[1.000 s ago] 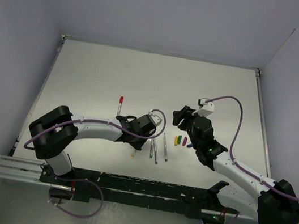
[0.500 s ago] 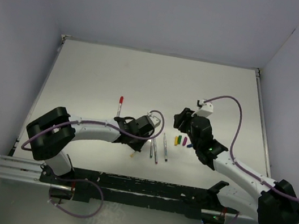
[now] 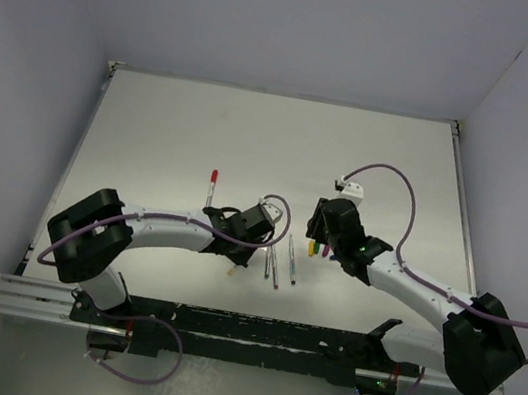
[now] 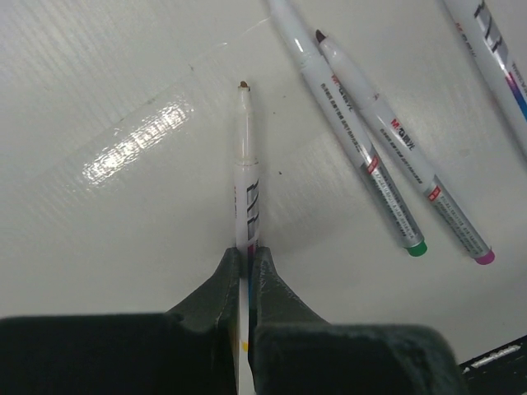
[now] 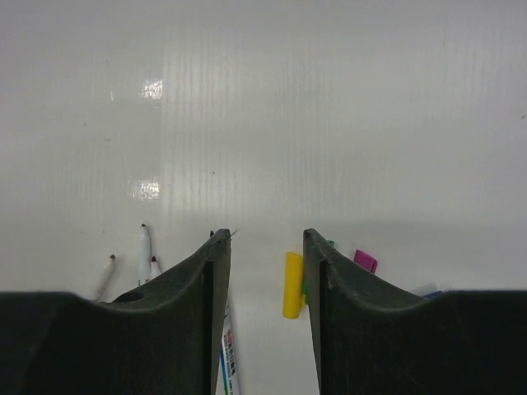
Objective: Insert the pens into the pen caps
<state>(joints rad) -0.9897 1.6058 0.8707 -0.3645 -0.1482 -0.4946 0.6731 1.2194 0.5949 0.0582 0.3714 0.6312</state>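
My left gripper [image 4: 245,255] is shut on a thin white pen [image 4: 246,181] with a yellow mark, and the pen lies low over the table with its tip pointing away. Two loose pens [image 4: 362,148] with green and purple ends lie to its right. In the top view this gripper [image 3: 257,229] sits left of the loose pens [image 3: 276,264]. My right gripper [image 5: 265,239] is open over the caps. The yellow cap [image 5: 293,284] lies between its fingers, close to the right one. A green cap [image 5: 330,243] and a purple cap [image 5: 365,261] peek out beyond that finger.
A pen with a red end [image 3: 212,185] lies alone, farther back on the left. A third loose pen [image 3: 291,260] lies between the grippers, under my right gripper's left finger [image 5: 216,271]. The white table [image 3: 274,138] has low rims at the sides.
My right gripper has come down and towards the near edge, over the caps. My left gripper has stayed almost in place with the pen.
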